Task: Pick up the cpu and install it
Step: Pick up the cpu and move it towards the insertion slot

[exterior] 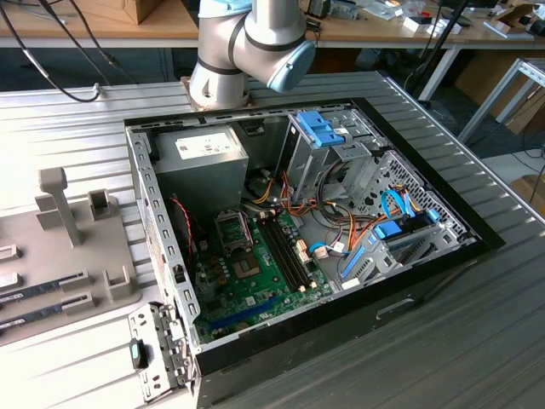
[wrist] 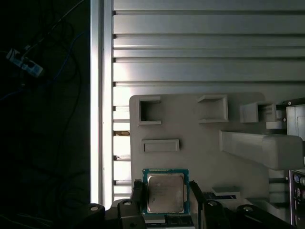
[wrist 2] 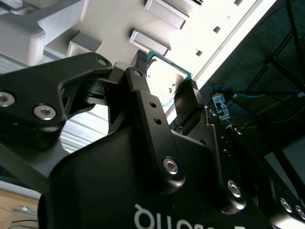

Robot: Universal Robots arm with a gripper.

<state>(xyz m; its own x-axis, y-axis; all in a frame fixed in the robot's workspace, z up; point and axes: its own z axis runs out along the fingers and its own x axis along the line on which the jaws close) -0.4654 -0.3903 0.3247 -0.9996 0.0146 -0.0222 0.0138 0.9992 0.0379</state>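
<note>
- Holds the small flat square cpu (wrist: 165,192), silver-grey metal top with a thin green rim, at the pale grey moulded plastic tray (wrist: 190,126); lifted clear, not resting there.
- Pinches by two opposite edges, probably to spare the underside and keep the chip level for seating.
- Sets the black metal fingers (wrist: 138,198) of the black gripper (wrist: 165,186) narrow, closed against the green rim on both sides.
- Places the open metal computer case (exterior: 140,196), green motherboard (exterior: 272,281) inside, beside the tray, towards the exterior view's right.
</note>
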